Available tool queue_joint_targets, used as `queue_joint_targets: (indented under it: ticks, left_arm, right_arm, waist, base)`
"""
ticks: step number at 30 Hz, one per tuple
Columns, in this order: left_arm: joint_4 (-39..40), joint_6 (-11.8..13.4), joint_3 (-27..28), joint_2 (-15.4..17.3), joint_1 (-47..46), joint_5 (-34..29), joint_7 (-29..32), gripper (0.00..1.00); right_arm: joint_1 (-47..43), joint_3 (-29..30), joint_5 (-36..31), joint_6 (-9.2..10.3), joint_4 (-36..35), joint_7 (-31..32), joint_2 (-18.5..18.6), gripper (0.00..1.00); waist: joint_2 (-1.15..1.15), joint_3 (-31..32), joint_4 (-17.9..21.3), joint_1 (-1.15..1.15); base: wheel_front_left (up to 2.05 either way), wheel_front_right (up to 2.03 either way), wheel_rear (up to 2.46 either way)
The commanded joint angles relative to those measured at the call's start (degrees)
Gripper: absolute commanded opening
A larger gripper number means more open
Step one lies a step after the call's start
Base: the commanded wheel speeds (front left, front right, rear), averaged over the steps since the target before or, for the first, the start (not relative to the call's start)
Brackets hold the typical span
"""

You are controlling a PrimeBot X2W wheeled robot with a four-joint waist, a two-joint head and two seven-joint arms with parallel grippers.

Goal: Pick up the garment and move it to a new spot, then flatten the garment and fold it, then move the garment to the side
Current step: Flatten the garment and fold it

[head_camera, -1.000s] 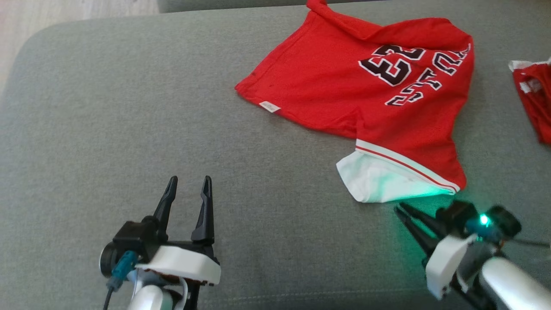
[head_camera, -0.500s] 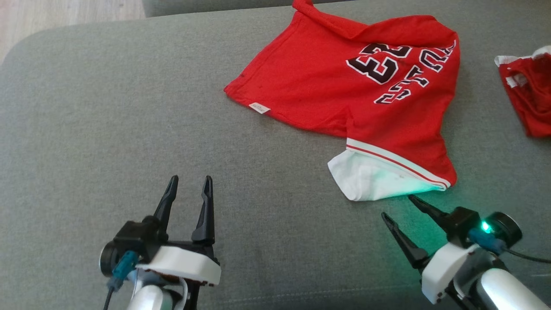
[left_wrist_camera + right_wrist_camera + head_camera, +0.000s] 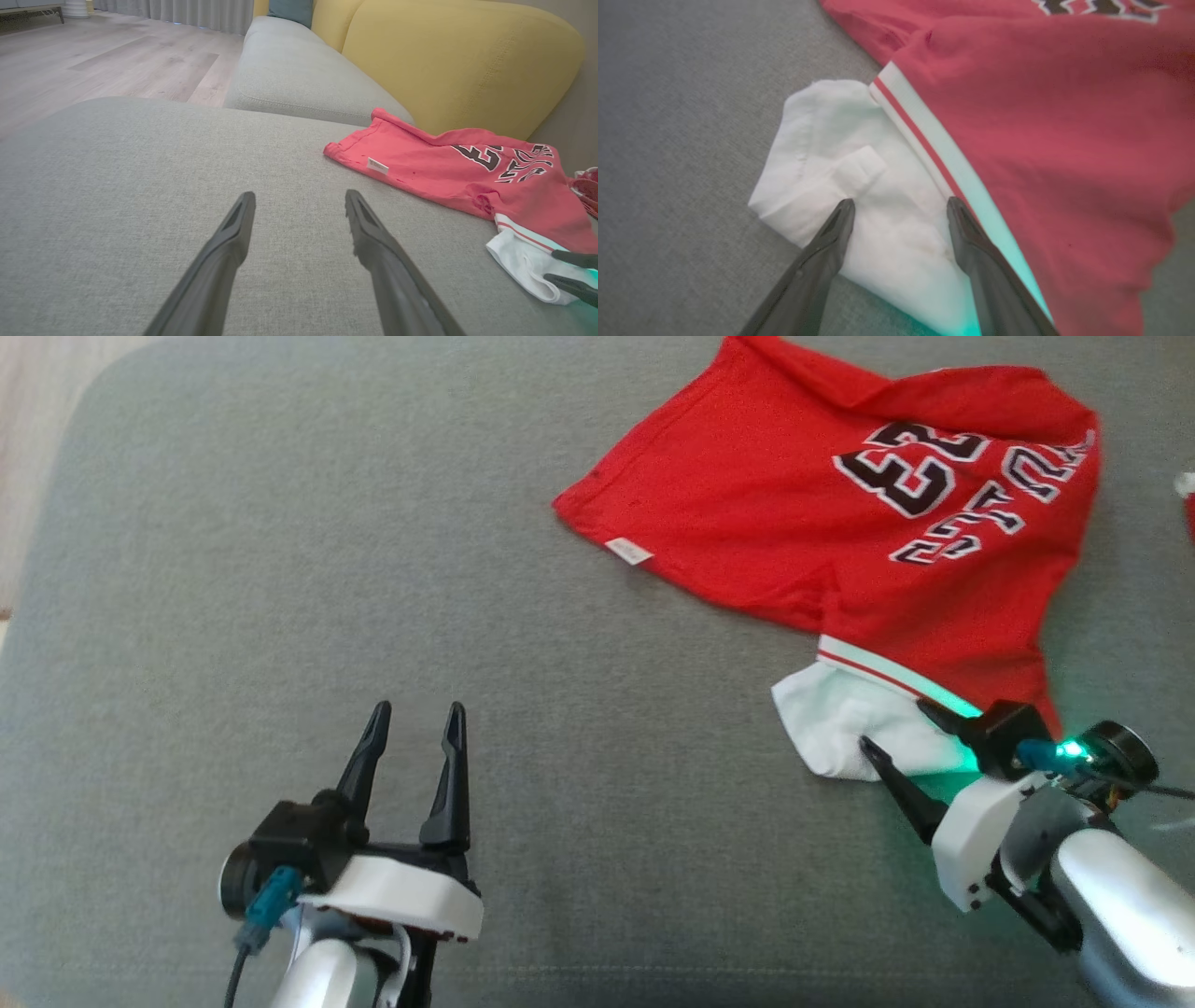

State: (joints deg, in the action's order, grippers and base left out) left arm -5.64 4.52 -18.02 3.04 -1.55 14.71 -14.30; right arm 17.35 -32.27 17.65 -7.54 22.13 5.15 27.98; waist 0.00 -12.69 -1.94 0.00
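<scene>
Right gripper [image 3: 892,723], spread, straddles the shirt's [image 3: 794,504] white sleeve [image 3: 822,719] toward the cushion's [image 3: 280,569] right edge; a shallow pinch could slip.

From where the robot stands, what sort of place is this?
Probably a home living room: the work surface is a grey sofa seat, with yellow back cushions behind it and a wood-plank floor beyond.

We have spread our right gripper [image 3: 891,721], pinched shut a second ago, wide apart and pushed it farther out: its fingertips, then just near the white sleeve [image 3: 826,723] of the garment [image 3: 794,513], now lie over that sleeve; our head view has shifted too
</scene>
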Motion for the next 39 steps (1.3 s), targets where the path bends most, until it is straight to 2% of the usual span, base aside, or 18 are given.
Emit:
queue_joint_targets:
  ticks: [1,4,10,11,15,20,23,24,25,32,39]
  left_arm:
    - [1.8,0.2,1.3,-0.2,-2.1,-0.1,-0.7,1.0]
    - [1.7,0.4,1.1,-0.2,-2.3,0.2,-0.7,1.0]
    - [1.6,0.6,0.8,-0.2,-2.1,0.4,-0.7,1.0]
    - [1.6,0.7,0.8,-0.2,-2.0,0.5,-0.7,1.0]
    - [1.8,0.8,0.9,-0.2,-1.6,0.5,-0.7,1.0]
    - [1.8,0.7,0.8,-0.2,-1.3,0.4,-0.7,1.0]
    - [1.7,0.7,0.8,-0.2,-1.1,0.3,-0.7,1.0]
    - [1.7,0.7,0.8,-0.2,-1.1,0.3,-0.7,1.0]
    - [1.7,0.7,0.8,-0.2,-1.0,0.3,-0.7,1.0]
    - [1.6,0.6,0.9,-0.2,-0.7,0.3,-0.7,1.0]
    - [2.1,0.9,1.6,-0.2,0.0,0.1,-0.7,1.0]
  right_arm:
    - [1.2,-1.1,1.0,0.05,-0.3,0.4,1.6,1.0]
    - [3.4,-4.1,3.8,0.05,2.8,1.3,2.7,1.0]
    - [4.7,-10.1,8.9,0.05,3.0,3.0,4.8,1.0]
    - [4.7,-11.2,9.9,0.05,2.6,3.6,5.3,0.93]
    - [5.2,-14.7,13.2,0.05,0.8,4.7,7.2,0.49]
    - [6.1,-17.3,15.5,0.05,-0.1,4.4,8.1,0.35]
    - [6.7,-18.5,16.2,0.05,-0.2,3.4,8.5,0.16]
    - [6.7,-18.5,16.2,0.05,-0.2,3.4,8.5,0.16]
    - [6.8,-18.7,16.2,0.05,-0.2,2.8,8.6,0.02]
    - [6.0,-18.1,15.5,0.05,-0.9,-1.9,9.2,0.0]
    - [-0.4,-16.0,10.3,0.05,-5.2,-5.1,10.3,0.0]
  waist:
    - [0.0,-0.7,-1.0,0.0]
    - [0.0,-0.9,-1.9,0.0]
    - [0.0,-0.4,-2.3,0.0]
    - [0.0,-0.3,-2.2,0.0]
    - [0.0,0.1,-1.7,0.0]
    - [0.0,0.4,-1.0,0.0]
    - [0.0,0.6,-0.7,0.0]
    - [0.0,0.6,-0.7,0.0]
    - [0.0,0.7,-0.7,0.0]
    - [0.0,1.3,-0.4,0.0]
    - [0.0,1.7,1.4,0.0]
  base:
    - [0.0,0.0,0.0]
    - [0.0,0.0,0.0]
    - [0.0,0.0,0.0]
    - [0.0,0.0,0.0]
    - [0.0,0.0,0.0]
    - [0.0,0.0,0.0]
    - [0.0,0.0,0.0]
    - [0.0,0.0,0.0]
    - [0.0,0.0,0.0]
    - [0.0,0.0,0.0]
    - [0.0,0.0,0.0]
